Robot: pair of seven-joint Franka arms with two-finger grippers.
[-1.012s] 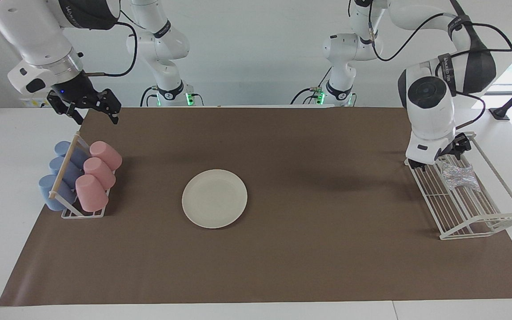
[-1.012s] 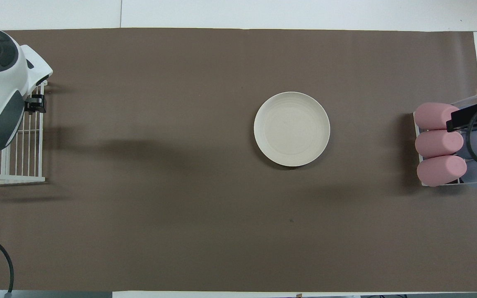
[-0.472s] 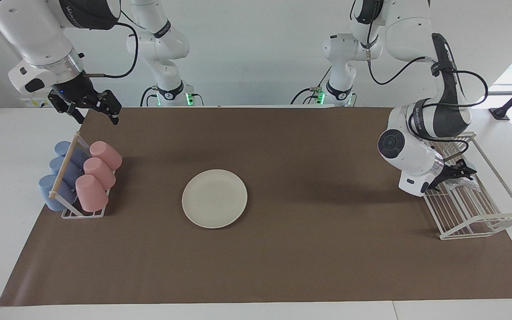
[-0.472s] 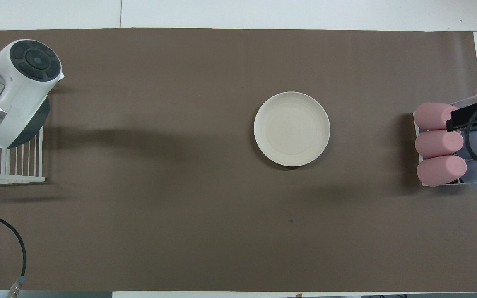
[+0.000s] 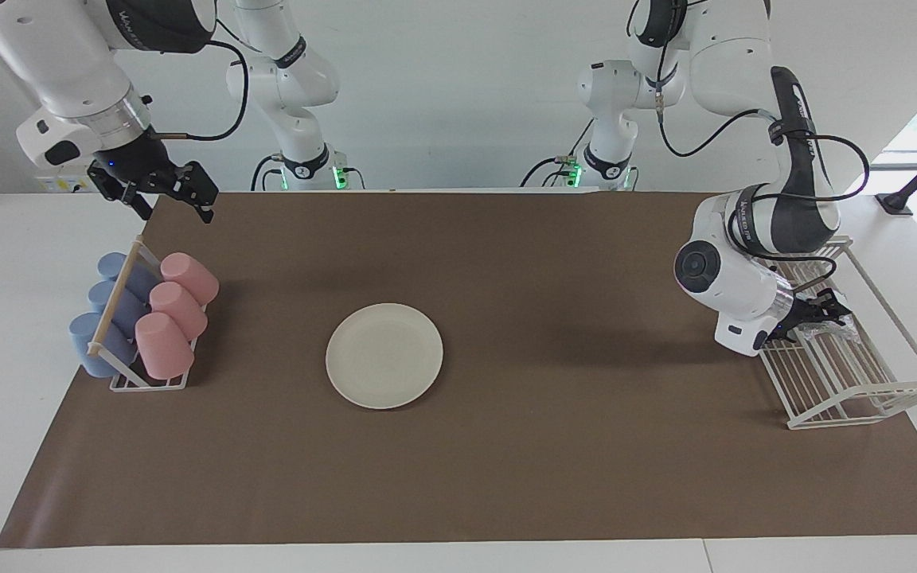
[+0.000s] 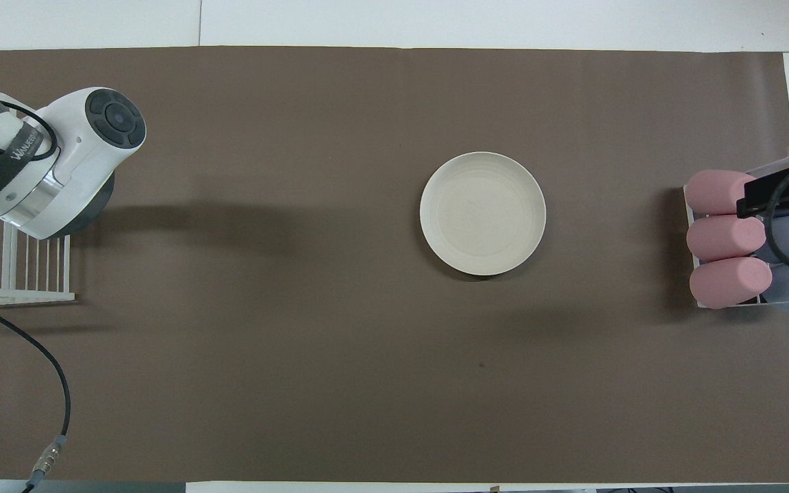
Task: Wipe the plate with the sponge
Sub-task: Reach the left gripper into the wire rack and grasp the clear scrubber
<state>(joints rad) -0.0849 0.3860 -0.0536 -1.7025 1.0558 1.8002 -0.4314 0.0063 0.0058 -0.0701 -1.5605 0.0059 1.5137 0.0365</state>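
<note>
Plate (image 5: 384,356) is sitting mid-mat. L gripper (image 5: 821,313) is reaching into wire rack (image 5: 856,398) at sponge (image 5: 842,322); can't tell if it's gripping. R gripper (image 5: 162,191), fingers apart, is waiting over mat's edge near cup rack (image 5: 144,380).

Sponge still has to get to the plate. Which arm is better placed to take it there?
Left, I'd say. The left claw is already in the white wire rack at the sponge. The right claw waits above the cup rack, at the other end of the table from the sponge. The plate lies between them.
</note>
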